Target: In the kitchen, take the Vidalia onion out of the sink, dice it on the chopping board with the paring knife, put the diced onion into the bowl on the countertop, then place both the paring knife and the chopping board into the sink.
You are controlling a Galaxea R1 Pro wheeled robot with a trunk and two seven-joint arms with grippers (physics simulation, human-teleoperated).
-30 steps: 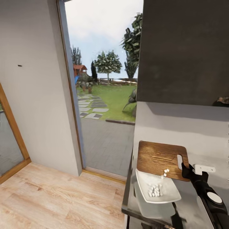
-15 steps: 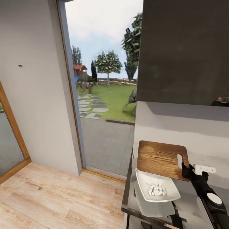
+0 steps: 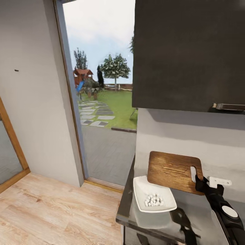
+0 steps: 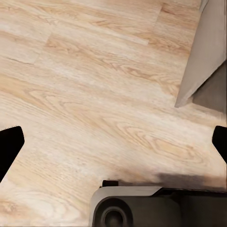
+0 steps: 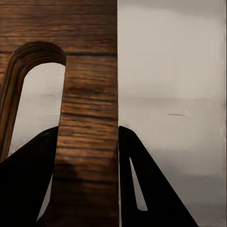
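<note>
Here, from the head camera, I see the chopping board [image 3: 174, 171] tilted up above the countertop [image 3: 200, 217], its handle-hole end pinched by my right gripper [image 3: 200, 181] at the board's right edge. The bowl [image 3: 153, 198] sits on the countertop just under the board's lower left corner, close to the counter's left edge, with small white onion pieces [image 3: 152, 200] heaped in its middle. A dark wall cabinet [image 3: 190, 54] hangs above, and a tall window [image 3: 102, 95] to the left looks onto a lawn and trees; light wooden floor [image 3: 51, 211] runs below it.

In the left wrist camera, the left gripper [image 4: 113, 142] hangs over that wooden floor [image 4: 94, 85], its two black fingertips [image 4: 9, 144] set wide apart with nothing between them, a grey wall corner [image 4: 205, 56] nearby.

In the right wrist camera, the two dark fingers [image 5: 28, 184] are clamped on the strip of board [image 5: 87, 123] between the handle hole and the board's edge, with grey wall [image 5: 175, 85] behind.
</note>
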